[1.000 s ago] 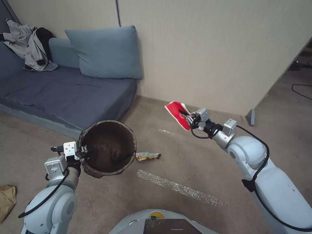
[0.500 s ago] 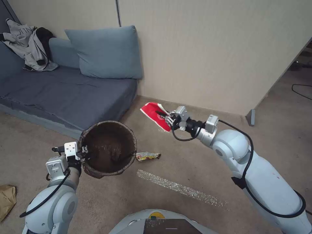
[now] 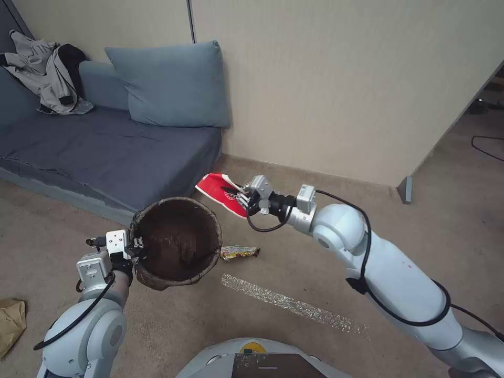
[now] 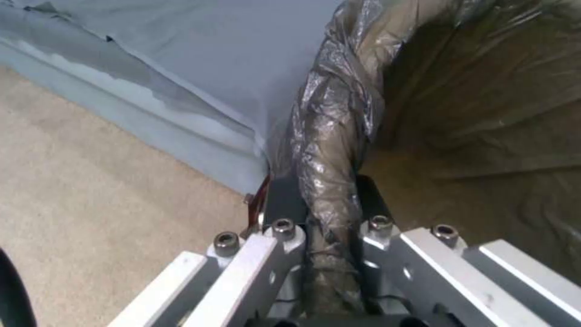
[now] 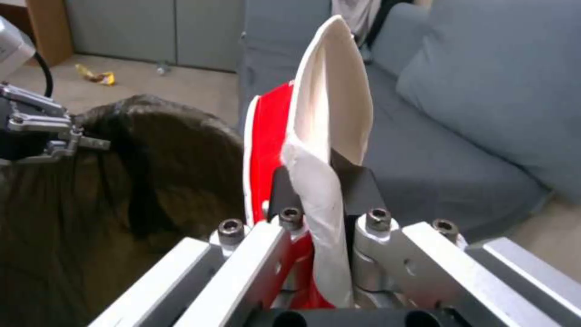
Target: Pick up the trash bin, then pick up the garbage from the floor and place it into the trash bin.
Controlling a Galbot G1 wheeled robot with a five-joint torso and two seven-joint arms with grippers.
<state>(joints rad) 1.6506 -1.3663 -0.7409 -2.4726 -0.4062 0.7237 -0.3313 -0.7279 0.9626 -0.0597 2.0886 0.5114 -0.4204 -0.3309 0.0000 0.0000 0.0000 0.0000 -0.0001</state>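
Clearly, in the head view, the left gripper [image 3: 137, 245] at lower left holds the trash bin [image 3: 177, 242] by its near rim, lifted off the carpet with its dark mouth tipped up, seemingly so it can catch what is brought to it. At frame centre the right gripper [image 3: 239, 196] is clamped on a red-and-white snack packet [image 3: 218, 192], which hangs just above and right of the bin's rim, not yet over the opening. A yellow wrapper [image 3: 239, 252] lies on the carpet just right of the bin, and a brown paper bag [image 3: 10, 321] sits at the far lower left edge.

From the left wrist view, the jaws pinch narrowly on the bag-covered rim [image 4: 330, 163], the liner bunched between them, with the sofa [image 4: 199, 59] behind.

From the right wrist view, the packet [image 5: 327, 118] stands edge-on between closed jaws, and the bin's liner [image 5: 139, 150] spreads at left, where the left gripper [image 5: 91, 141] grips its rim.
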